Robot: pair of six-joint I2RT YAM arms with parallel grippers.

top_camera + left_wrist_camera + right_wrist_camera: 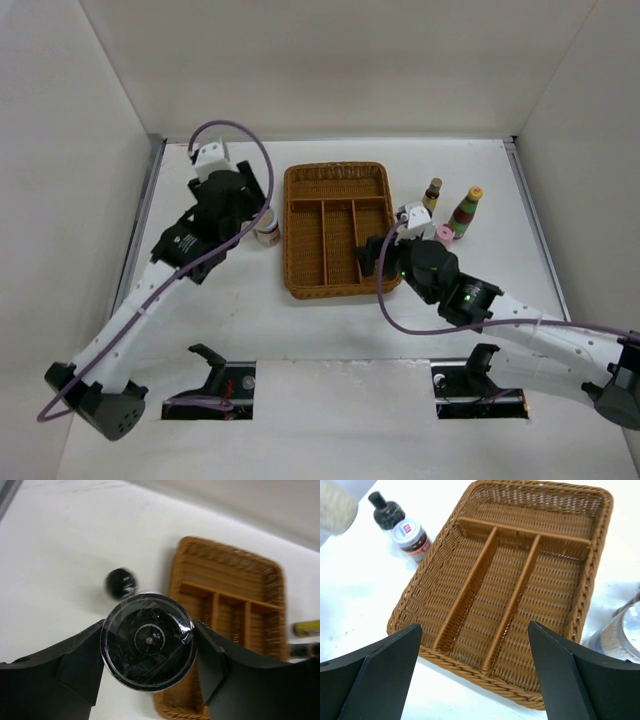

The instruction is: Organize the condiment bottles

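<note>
My left gripper is shut on a round jar with a dark, clear-topped lid, held by the wicker tray's left edge. Below it stands the dark sauce bottle. Beside that is a white-lidded jar with a red label. My right gripper is open and empty over the tray's near right corner. Right of the tray stand a slim dark-capped bottle, a green-red bottle and a pink-lidded jar. A blurred greyish jar shows at the right wrist view's edge.
The brown wicker divided tray lies mid-table with nothing in its compartments. White walls close in the table on the left, right and far sides. A purple cable loops over the left arm.
</note>
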